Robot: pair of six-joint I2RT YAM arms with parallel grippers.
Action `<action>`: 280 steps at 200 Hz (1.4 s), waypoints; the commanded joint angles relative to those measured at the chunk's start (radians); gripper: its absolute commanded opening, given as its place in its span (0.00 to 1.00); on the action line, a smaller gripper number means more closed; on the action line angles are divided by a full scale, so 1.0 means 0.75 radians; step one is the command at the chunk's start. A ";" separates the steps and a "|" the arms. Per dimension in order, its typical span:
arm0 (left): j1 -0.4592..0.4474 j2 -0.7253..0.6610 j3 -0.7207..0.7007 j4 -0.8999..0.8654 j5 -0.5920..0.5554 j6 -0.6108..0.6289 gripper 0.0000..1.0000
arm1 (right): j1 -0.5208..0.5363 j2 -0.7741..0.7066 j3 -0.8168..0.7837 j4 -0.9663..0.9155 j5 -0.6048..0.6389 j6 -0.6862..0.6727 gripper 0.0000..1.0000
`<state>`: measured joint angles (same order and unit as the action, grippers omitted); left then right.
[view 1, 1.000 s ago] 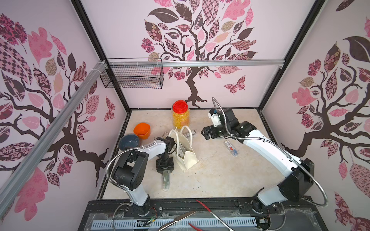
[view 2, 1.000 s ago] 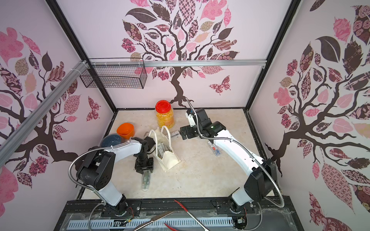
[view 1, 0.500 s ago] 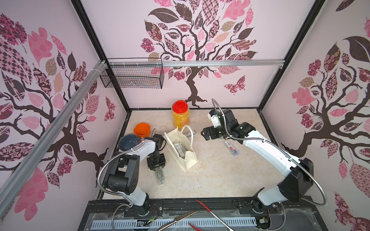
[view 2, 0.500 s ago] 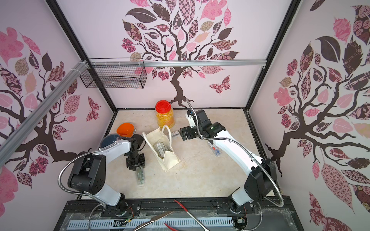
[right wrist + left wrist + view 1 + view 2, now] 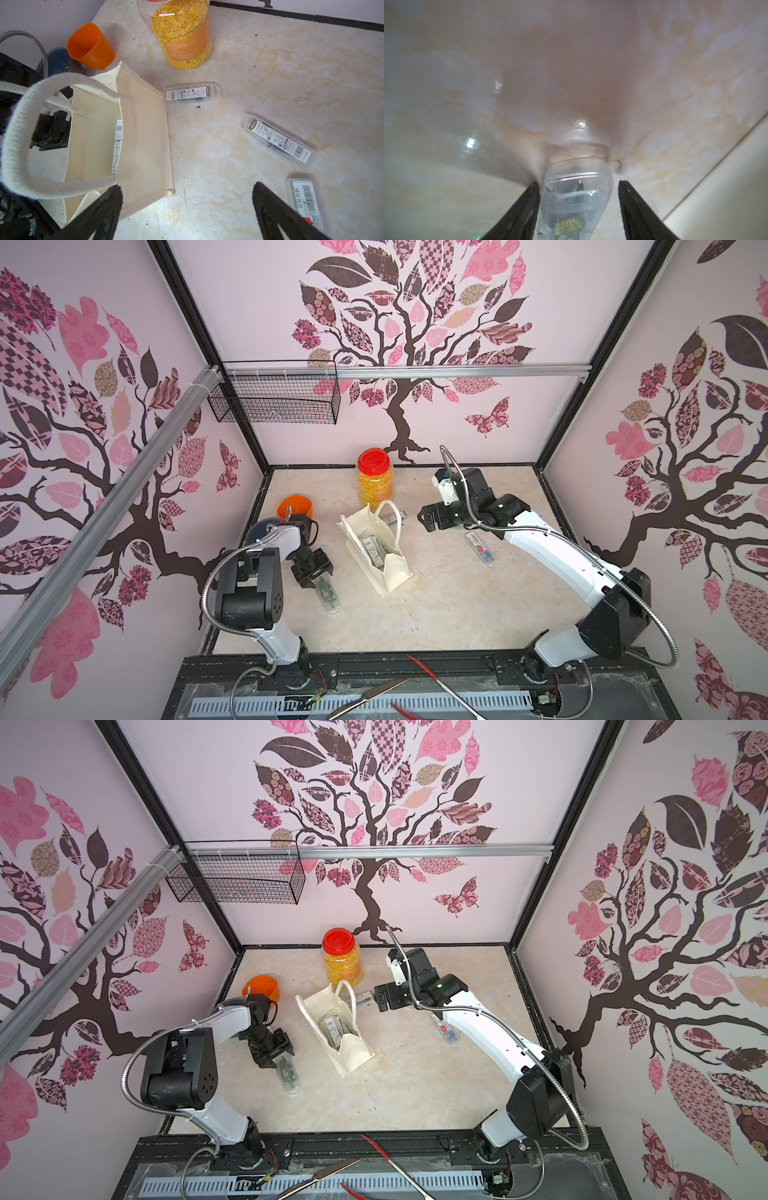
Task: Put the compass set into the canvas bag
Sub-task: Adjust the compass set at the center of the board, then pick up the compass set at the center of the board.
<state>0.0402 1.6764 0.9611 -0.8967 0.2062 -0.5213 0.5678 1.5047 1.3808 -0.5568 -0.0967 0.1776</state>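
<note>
Top views: canvas bag (image 5: 390,572) standing open, one compass set (image 5: 371,548) inside; left gripper (image 5: 316,577) low over clear case (image 5: 327,594). Left wrist: jaws parted astride that case, gap on one side. Right wrist: right gripper (image 5: 187,185) spread wide, empty, beside bag.

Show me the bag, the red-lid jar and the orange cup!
canvas bag (image 5: 143,135): right wrist view, its cloth side.
jar (image 5: 373,461): a top view, its red lid.
orange cup (image 5: 91,46): right wrist view, its outer wall.
</note>
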 commanded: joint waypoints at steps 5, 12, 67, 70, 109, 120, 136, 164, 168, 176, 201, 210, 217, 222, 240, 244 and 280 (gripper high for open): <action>0.000 -0.020 0.005 0.062 -0.042 0.008 0.71 | -0.005 -0.037 0.031 -0.022 0.024 0.015 1.00; 0.000 -0.049 -0.008 0.053 -0.053 -0.001 0.72 | -0.006 -0.038 0.033 -0.022 0.027 0.017 1.00; -0.075 -0.249 -0.164 0.034 -0.070 -0.070 0.76 | -0.006 -0.026 0.048 -0.039 0.064 -0.002 1.00; -0.086 -0.252 -0.166 0.033 -0.069 -0.072 0.76 | -0.005 -0.025 0.048 -0.042 0.064 -0.002 1.00; -0.154 -0.209 -0.134 -0.051 -0.147 -0.067 0.76 | -0.005 -0.027 0.063 -0.055 0.073 -0.006 1.00; -0.153 -0.192 -0.134 -0.077 -0.181 -0.059 0.76 | -0.005 -0.034 0.061 -0.055 0.082 -0.005 1.00; -0.153 -0.194 -0.149 -0.092 -0.216 -0.062 0.76 | -0.005 -0.046 0.051 -0.054 0.088 -0.003 1.00; -0.154 -0.294 -0.149 -0.072 -0.217 -0.095 0.77 | -0.005 -0.057 0.031 -0.042 0.096 -0.002 1.00; -0.153 -0.310 -0.147 -0.072 -0.216 -0.096 0.77 | -0.004 -0.058 0.029 -0.042 0.095 -0.003 1.00; -0.154 -0.333 -0.141 -0.076 -0.221 -0.103 0.77 | -0.005 -0.054 0.030 -0.041 0.096 -0.005 1.00; -0.154 -0.320 -0.163 -0.078 -0.193 -0.112 0.77 | -0.006 -0.052 0.027 -0.039 0.086 -0.004 1.00; -0.153 -0.302 -0.181 -0.061 -0.172 -0.106 0.77 | -0.005 -0.053 0.026 -0.037 0.088 -0.006 1.00; -0.157 -0.289 -0.193 -0.051 -0.161 -0.105 0.76 | -0.005 -0.058 0.022 -0.039 0.090 -0.007 1.00; -0.160 -0.280 -0.197 -0.048 -0.156 -0.105 0.76 | -0.005 -0.061 0.019 -0.037 0.093 -0.009 1.00; -0.176 -0.250 -0.196 -0.040 -0.149 -0.100 0.74 | -0.006 -0.070 0.005 -0.035 0.106 -0.010 1.00; -0.178 -0.248 -0.197 -0.037 -0.147 -0.099 0.74 | -0.006 -0.070 0.002 -0.034 0.108 -0.010 1.00; -0.182 -0.180 -0.213 -0.014 -0.139 -0.098 0.72 | -0.005 -0.073 0.000 -0.029 0.116 -0.008 1.00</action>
<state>-0.0925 1.5089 0.8333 -0.9287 0.0940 -0.5949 0.5678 1.5043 1.3808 -0.5797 -0.0261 0.1802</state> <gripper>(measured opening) 0.728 0.998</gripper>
